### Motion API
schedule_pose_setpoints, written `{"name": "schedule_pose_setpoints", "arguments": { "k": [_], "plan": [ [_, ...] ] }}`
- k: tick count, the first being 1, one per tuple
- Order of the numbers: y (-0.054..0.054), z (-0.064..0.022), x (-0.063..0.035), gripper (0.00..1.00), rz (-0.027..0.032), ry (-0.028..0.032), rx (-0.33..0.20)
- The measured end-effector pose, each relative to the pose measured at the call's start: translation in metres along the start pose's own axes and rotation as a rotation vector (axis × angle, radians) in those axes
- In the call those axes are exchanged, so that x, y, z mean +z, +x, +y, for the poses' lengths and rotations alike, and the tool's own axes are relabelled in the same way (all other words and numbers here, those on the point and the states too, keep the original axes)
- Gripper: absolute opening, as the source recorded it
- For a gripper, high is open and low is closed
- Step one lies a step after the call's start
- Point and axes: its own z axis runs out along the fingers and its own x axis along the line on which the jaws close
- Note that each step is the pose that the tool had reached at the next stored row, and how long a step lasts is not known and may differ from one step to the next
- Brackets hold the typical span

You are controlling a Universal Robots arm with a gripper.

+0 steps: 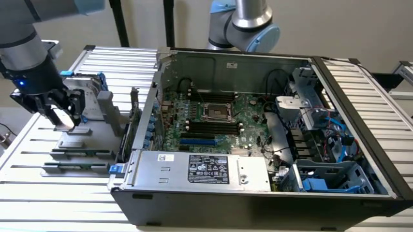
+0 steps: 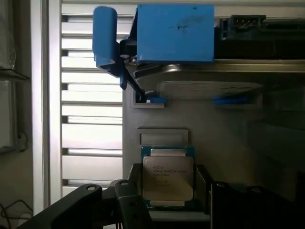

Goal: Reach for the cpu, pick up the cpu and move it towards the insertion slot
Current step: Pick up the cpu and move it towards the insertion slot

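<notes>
1. Exterior view: gripper point(image 1: 63, 123) hangs low over a grey holder point(image 1: 87, 140), outside the computer case point(image 1: 361, 92), off its wall on the exterior view's left.
2. Wrist view: the cpu point(image 2: 167, 177) lies right at the gripper's tip, silver top facing the camera, green edge showing at two sides. Whether the pincer is clamped on it or merely around it: cannot tell.
3. Judgement: the holder presents the chip flat and apart from other parts so it can be approached squarely from above.
4. Holder contents, farther from the case wall inward: the cpu, an upright hard drive with a blue frame point(image 2: 174, 33) just beyond it, and two long narrow parts point(image 1: 74, 153) lying in grooves nearer the case's front corner.
5. Case contents: motherboard with the insertion slot point(image 1: 215, 112) near its middle, silver frame, dark centre, apparently vacant; black memory slots point(image 1: 213, 126) beside it; a labelled power supply point(image 1: 200, 169) along the near wall.
6. The cpu is well apart from the slot, with the case wall between.
</notes>
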Motion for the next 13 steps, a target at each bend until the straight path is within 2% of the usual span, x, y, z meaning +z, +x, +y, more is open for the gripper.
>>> {"name": "schedule_pose_setpoints", "arguments": {
  "k": [7,13],
  "plan": [
    [-0.01,0.0006,-0.0319,0.54,0.0003,-0.0001,0.0],
    [-0.026,0.0011,-0.0594,0.54,0.0004,-0.0002,0.0]
  ]
}}
